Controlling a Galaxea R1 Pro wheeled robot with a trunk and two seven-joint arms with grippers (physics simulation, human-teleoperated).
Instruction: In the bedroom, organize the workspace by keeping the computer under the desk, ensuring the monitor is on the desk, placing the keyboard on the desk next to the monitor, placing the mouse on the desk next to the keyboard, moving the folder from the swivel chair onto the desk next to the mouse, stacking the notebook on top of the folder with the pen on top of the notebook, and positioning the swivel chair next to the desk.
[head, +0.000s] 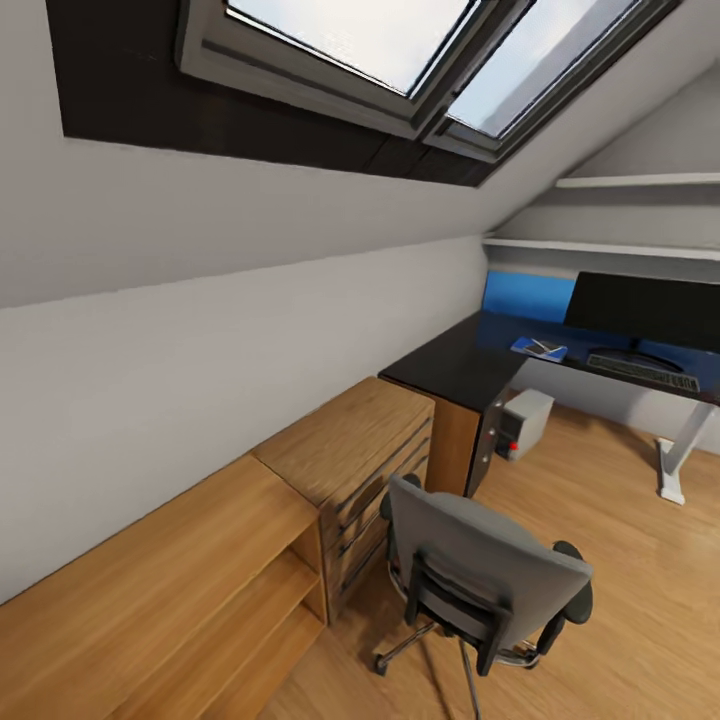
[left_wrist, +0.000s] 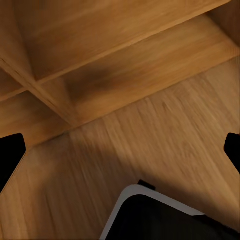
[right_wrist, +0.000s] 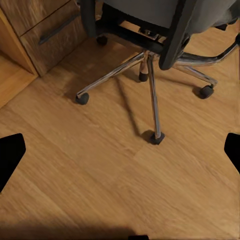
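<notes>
The swivel chair stands close in front of me with its grey back toward me, which hides the seat. Its chrome star base is in the right wrist view. Farther off at the right is the desk. On it are the monitor, the keyboard and a flat blue folder with something small lying on it. The computer sits on the floor under the desk. The mouse, notebook and pen are too small to tell. My left gripper and right gripper hang open over the floor, holding nothing.
A wooden drawer cabinet and a low wooden bench with shelves line the sloped wall on the left. A skylight is overhead and wall shelves hang above the desk. Open wood floor lies right of the chair.
</notes>
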